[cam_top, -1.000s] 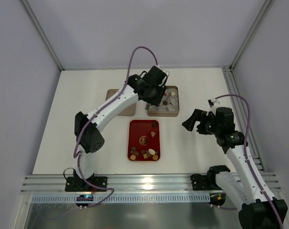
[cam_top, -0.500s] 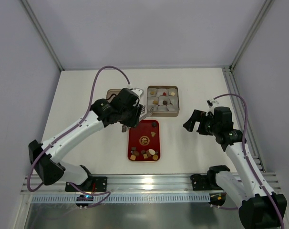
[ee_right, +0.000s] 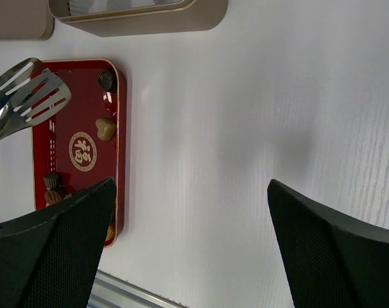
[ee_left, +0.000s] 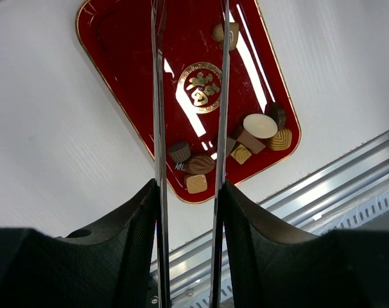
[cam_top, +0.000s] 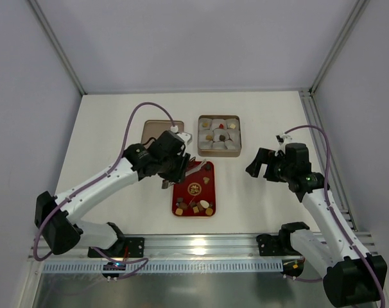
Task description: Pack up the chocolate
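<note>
The left pincer pinches metal tongs, blades apart, above the red tray, where loose chocolate crowds the near end. The right pincer hangs spread, empty. The tongs may nip two crowded pieces or flick one onto the tabletop.

You see the right gripper spread wide over the white table. At left, the red tray holds chocolates; slotted tongs overlap its corner, below a gold tin.

Bright, sharp; glare on tray
</note>
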